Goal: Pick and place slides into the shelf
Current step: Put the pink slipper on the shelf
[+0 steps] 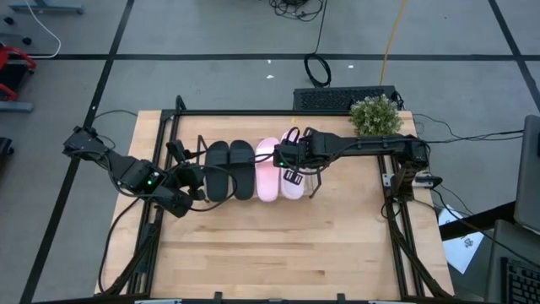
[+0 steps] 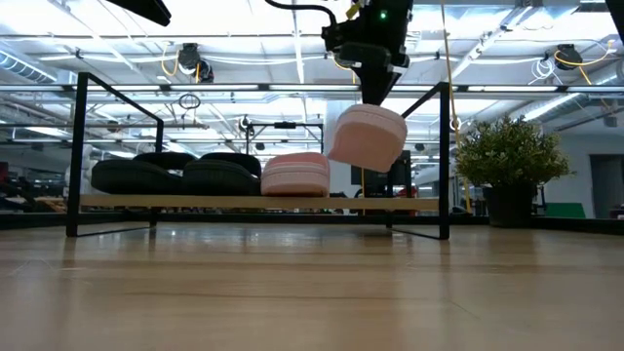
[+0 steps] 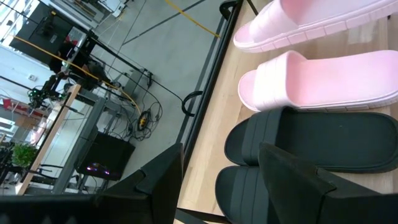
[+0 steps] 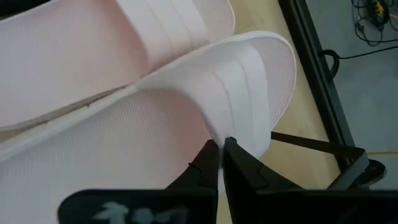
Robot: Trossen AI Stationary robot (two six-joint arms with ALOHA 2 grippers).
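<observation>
Left gripper point(image 1: 192, 180): sits just off the left end of the shelf point(image 2: 253, 203), high over the table point(image 1: 278, 245); its fingers point(image 3: 292, 177) stand apart with nothing between them.
Black slides: two lie side by side on the shelf board, directly ahead of the left gripper; the nearer black slide point(image 1: 218, 169) is just beside its fingertips, the second black slide point(image 1: 241, 169) lies just past the first.
Resting pink slide point(image 1: 267, 170): flat on the board, beyond both black ones from the left gripper and just to the left of the right gripper, close against the last slide.
Right gripper point(image 1: 293, 175): reaches in over the right part of the shelf; its fingers point(image 4: 208, 168) are pinched together on the strap of the held pink slide point(image 2: 367, 136).
Held pink slide: hangs under the right gripper, tilted, its lower edge above the board; from the low camera it looks clear of the board, though contact at the far edge cannot be ruled out.
Shelf: wooden board between thin black wire ends, lying beneath both grippers' reach across the back half of the table.
Plant point(image 1: 375, 115): a small potted one at the back right corner, well apart from the right gripper, beside that arm's base.
</observation>
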